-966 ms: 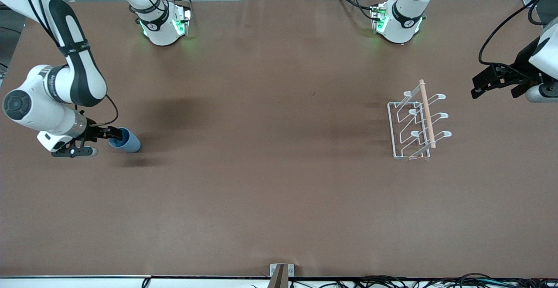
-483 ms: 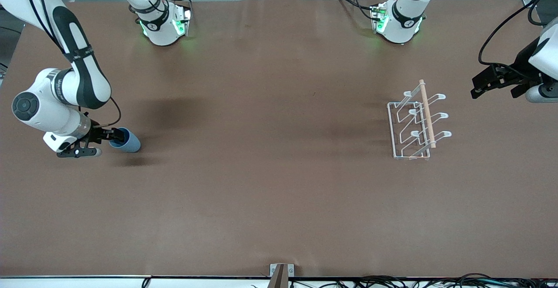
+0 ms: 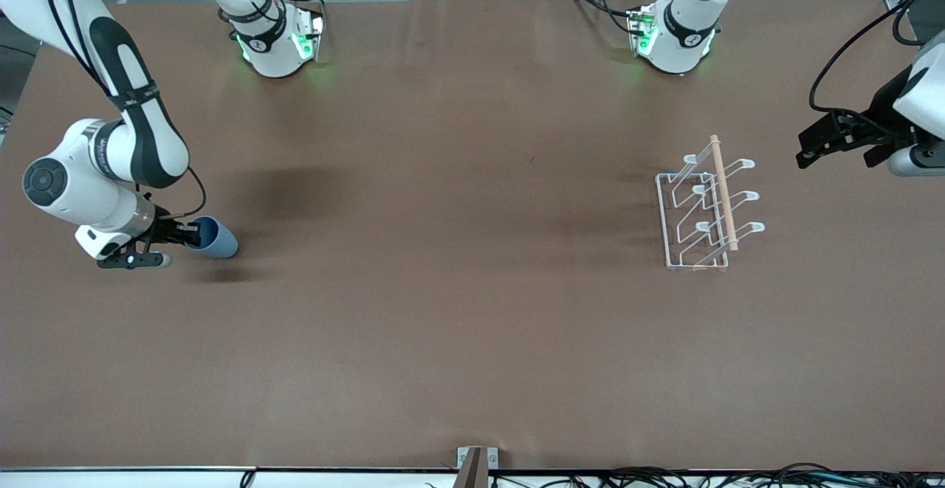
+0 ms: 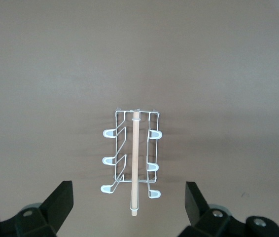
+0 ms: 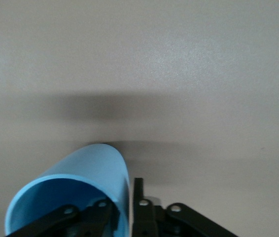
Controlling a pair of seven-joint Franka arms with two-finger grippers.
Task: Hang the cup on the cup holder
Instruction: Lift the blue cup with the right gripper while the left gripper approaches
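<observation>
my right gripper (image 3: 193,235) clamps the cup (image 3: 215,238) rim; cup stands upright; left gripper (image 3: 806,156) waits, jaws apart.

Cup and cup holder well apart at the two ends of the tabletop (image 3: 472,340).

In the front view the cup (image 3: 215,238) stands upright at middle left, the right gripper (image 3: 193,234) pinching its rim wall, one finger inside. The cup holder (image 3: 707,207) stands at middle right; the left gripper (image 3: 811,150) hangs beside it, toward the right edge, jaws wide.
</observation>
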